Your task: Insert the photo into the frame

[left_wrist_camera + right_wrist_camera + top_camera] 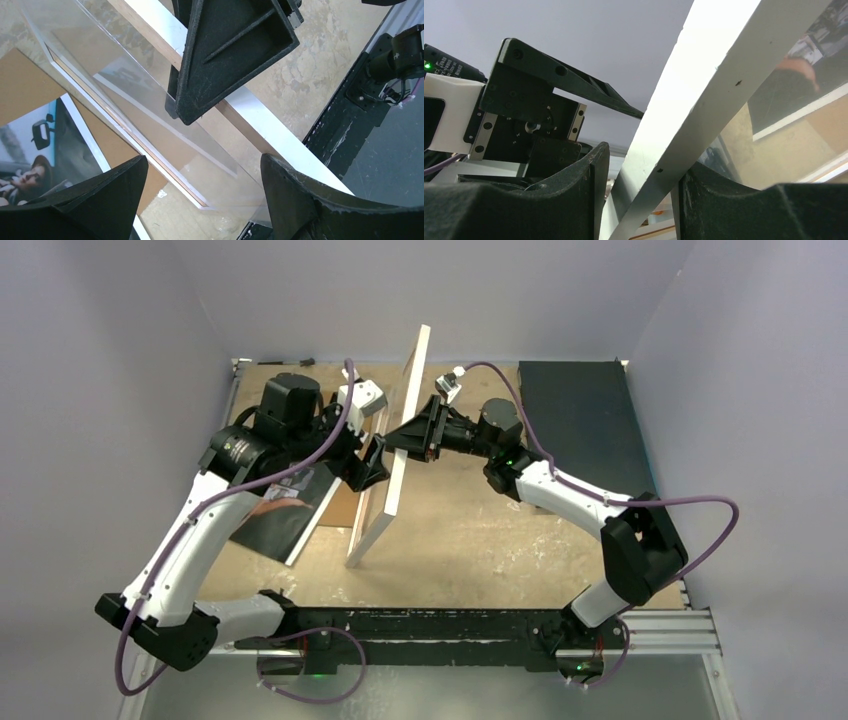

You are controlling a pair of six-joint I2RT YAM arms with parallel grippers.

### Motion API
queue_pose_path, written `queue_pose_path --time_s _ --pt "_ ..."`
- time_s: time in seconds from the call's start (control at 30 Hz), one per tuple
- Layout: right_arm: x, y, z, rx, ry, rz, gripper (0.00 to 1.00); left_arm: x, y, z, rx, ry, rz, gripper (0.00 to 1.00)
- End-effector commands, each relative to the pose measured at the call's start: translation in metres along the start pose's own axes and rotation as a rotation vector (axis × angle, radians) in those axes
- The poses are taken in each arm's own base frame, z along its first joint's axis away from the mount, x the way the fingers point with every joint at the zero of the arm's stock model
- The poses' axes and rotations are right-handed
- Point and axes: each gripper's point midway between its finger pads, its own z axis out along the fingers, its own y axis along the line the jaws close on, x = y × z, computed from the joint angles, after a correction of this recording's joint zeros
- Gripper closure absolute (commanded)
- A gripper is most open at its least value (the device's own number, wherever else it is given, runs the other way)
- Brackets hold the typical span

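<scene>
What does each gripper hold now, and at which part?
The right gripper clamps the frame on its upper rail, near the middle. The left gripper is open and holds nothing.

Light wooden table [480, 540], scuffed with white. A glossy photo [290, 512] lies flat at left, partly over a brown backing board [343, 508]. A picture frame [378, 520] stands on edge at centre. A black mat [580, 430] covers the far right corner.
</scene>
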Motion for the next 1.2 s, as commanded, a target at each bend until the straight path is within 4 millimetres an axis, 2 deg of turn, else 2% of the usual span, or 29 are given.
queue_pose_path --time_s 0.0,0.23,0.37,0.6,0.83,1.17 --pt "-0.008 0.029 0.003 -0.064 -0.015 -0.083 0.52 0.005 -0.003 0.003 0.033 0.028 0.01 0.19" --pt "-0.01 0.025 0.005 -0.048 -0.016 -0.087 0.52 0.02 0.013 0.009 -0.039 0.098 0.031 0.32" --pt "-0.011 0.025 0.006 -0.041 -0.013 -0.089 0.52 0.011 0.017 0.002 -0.07 0.079 0.045 0.43" --pt "-0.006 0.023 0.003 -0.017 0.011 -0.095 0.52 0.002 0.025 -0.011 -0.129 0.069 0.079 0.46" --pt "-0.002 0.018 0.0 -0.004 0.014 -0.087 0.52 0.004 0.023 -0.015 -0.129 0.079 0.07 0.47" --pt "0.004 0.004 -0.013 0.086 0.027 -0.093 0.52 0.003 0.019 -0.01 -0.105 0.083 0.033 0.69"
